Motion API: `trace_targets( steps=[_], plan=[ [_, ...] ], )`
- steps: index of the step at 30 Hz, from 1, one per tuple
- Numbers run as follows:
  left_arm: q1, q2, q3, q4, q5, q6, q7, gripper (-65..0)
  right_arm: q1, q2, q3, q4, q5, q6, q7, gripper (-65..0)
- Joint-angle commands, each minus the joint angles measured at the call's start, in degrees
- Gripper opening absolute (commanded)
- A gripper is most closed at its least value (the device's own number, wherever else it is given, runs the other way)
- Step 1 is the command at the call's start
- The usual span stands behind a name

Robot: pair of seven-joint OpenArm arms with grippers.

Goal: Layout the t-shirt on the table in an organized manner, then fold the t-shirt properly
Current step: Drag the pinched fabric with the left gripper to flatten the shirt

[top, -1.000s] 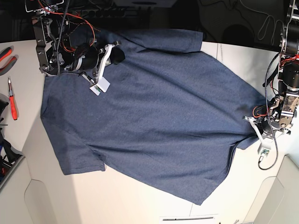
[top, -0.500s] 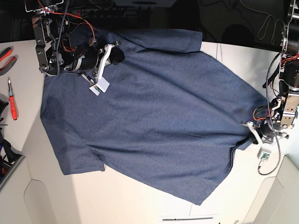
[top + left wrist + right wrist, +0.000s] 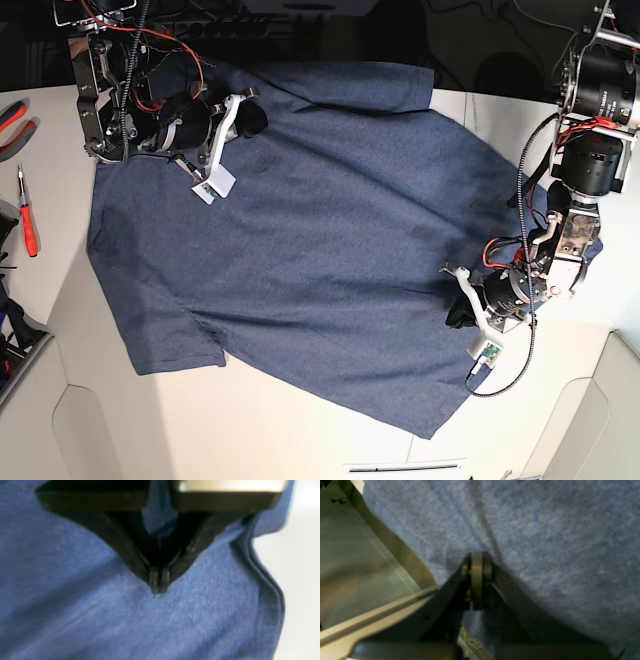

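Observation:
The navy t-shirt point(image 3: 330, 250) lies spread over the white table point(image 3: 300, 430), plain side up. My left gripper point(image 3: 460, 312) is over the shirt's lower right part, shut. Close up, the left gripper point(image 3: 158, 586) is shut with blue cloth of the t-shirt point(image 3: 75, 605) below its jaws, and the hem point(image 3: 265, 585) runs just to the right. My right gripper point(image 3: 248, 115) sits at the shirt's upper left, shut and empty. Seen from the wrist, the right gripper point(image 3: 477, 580) is held above the t-shirt point(image 3: 557, 542).
A red-handled screwdriver point(image 3: 27, 215) and red pliers point(image 3: 12, 120) lie at the table's left edge. White angled panels point(image 3: 100, 440) point(image 3: 600, 420) flank the front corners. Cables point(image 3: 525, 330) loop around the left arm. A bare strip of table point(image 3: 305, 580) shows right of the hem.
My left gripper has moved from the shirt's right edge inward, left and slightly down, over the shirt. The right arm has stayed put.

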Motion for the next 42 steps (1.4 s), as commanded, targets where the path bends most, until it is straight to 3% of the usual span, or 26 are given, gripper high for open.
trace_targets(
  steps=[1, 4, 10, 14, 16, 17, 19, 23, 24, 28, 35, 36, 42],
  plan=[
    [-1.8, -1.0, -0.4, -0.2, 1.4, 4.5, -2.4, -65.0, 0.3, 0.6, 0.3, 0.4, -2.6, -0.5, -1.0, -65.0],
    [-3.3, -1.0, -0.4, -3.9, 6.2, 16.5, -3.3, -65.0, 0.3, 0.6, 0.3, 0.4, -2.6, -0.5, -1.1, -65.0],
    [-9.2, -2.9, -0.4, -15.7, 13.6, 26.7, -2.5, -65.0, 0.3, 0.6, 0.3, 0.4, -2.6, -0.5, -1.0, -65.0],
    [-10.9, -5.8, -0.4, -18.3, 13.2, 33.3, -3.4, -65.0, 0.3, 0.6, 0.3, 0.4, -2.6, -0.5, -1.0, -65.0],
    [-11.0, -7.5, -0.4, -17.5, 9.2, 32.6, -3.5, -65.0, 0.3, 0.6, 0.3, 0.4, -2.5, -0.5, -1.0, -65.0],
    [-10.9, -8.3, -0.4, -16.7, 5.6, 30.3, -3.4, -65.0, 0.3, 0.6, 0.3, 0.4, -2.4, -0.5, -1.0, -65.0],
    [-10.6, -10.1, -0.5, -14.8, -2.7, 20.1, -3.3, -65.0, 0.3, 0.6, 0.3, 0.4, -2.4, -0.5, -1.0, -65.0],
    [-10.6, -10.5, -3.0, -11.9, -11.0, -8.1, -3.3, -65.0, 0.3, 0.6, 0.3, 0.4, -2.4, -0.5, -1.0, -65.0],
    [-10.6, -9.9, -4.1, -11.6, -12.3, -10.7, -3.4, -65.0, 0.3, 0.6, 0.3, 0.4, -2.4, -0.5, -1.0, -65.0],
    [-10.3, -6.8, -5.4, -11.6, -12.3, -10.7, -2.8, -65.0, 0.3, 0.6, 0.3, 0.4, -2.4, -0.5, -0.9, -65.0],
    [-7.7, -2.1, -5.2, -11.6, -2.4, -10.7, -3.4, -65.0, 0.3, 0.6, 0.3, 0.4, -2.4, -0.5, -0.9, -65.0],
    [-7.6, -1.8, -5.2, -11.7, -0.5, -8.6, -3.4, -65.0, 0.3, 0.6, 0.3, 0.4, -2.4, -0.5, -0.9, -65.0],
    [-7.6, -3.1, -5.2, -12.9, 8.3, 13.9, -3.3, -65.0, 0.3, 0.6, 0.3, 0.4, -2.4, -0.5, -0.9, -65.0]
  ],
)
